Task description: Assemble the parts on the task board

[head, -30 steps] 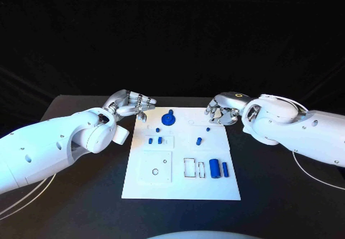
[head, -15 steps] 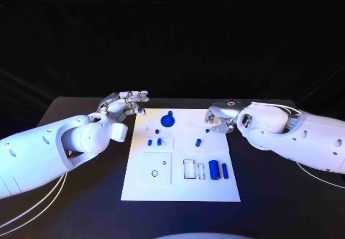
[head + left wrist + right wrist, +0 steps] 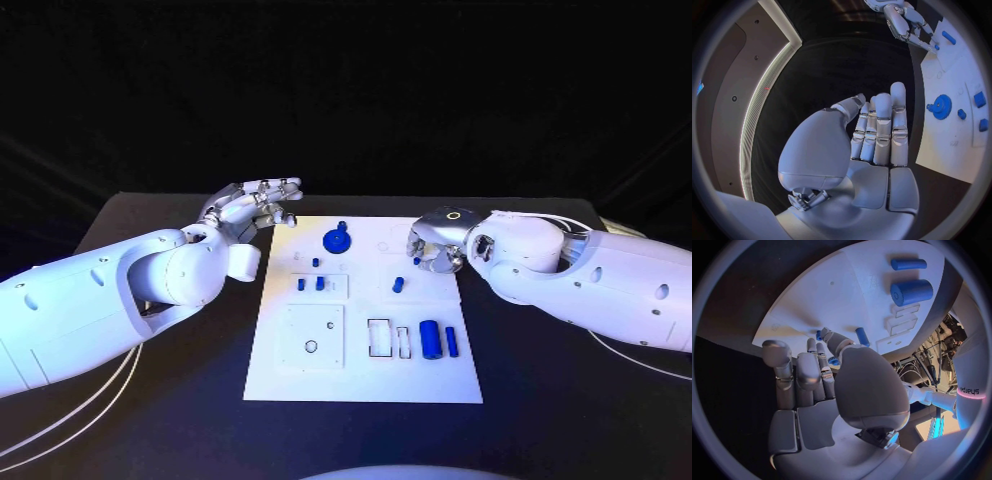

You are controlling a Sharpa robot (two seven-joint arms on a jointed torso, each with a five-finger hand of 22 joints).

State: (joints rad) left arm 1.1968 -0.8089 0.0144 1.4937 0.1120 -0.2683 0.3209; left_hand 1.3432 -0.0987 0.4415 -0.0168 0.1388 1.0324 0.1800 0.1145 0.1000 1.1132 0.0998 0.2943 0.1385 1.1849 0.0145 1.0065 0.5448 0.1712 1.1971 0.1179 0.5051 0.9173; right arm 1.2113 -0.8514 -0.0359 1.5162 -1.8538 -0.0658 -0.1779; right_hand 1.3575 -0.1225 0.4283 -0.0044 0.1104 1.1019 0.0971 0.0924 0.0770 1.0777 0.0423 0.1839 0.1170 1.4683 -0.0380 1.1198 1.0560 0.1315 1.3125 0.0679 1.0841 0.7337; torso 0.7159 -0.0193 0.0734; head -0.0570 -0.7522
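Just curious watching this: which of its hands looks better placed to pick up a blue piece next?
Probably the right hand: it hangs over the task board, close above a small blue peg. The left hand is open, off the board's edge.

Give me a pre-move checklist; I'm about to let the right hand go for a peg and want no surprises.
1. Right hand over the board's far right part, by a small peg: ok.
2. Right hand free of parts: cannot tell; in the right wrist view its fingers reach to a peg, contact unclear.
3. Left hand holds nothing, fingers apart, off the board's far left corner: ok.
4. Gear lies clear of both hands: ok.
5. Big cylinder and thin rod lie at the board's near right, away from both hands: ok.
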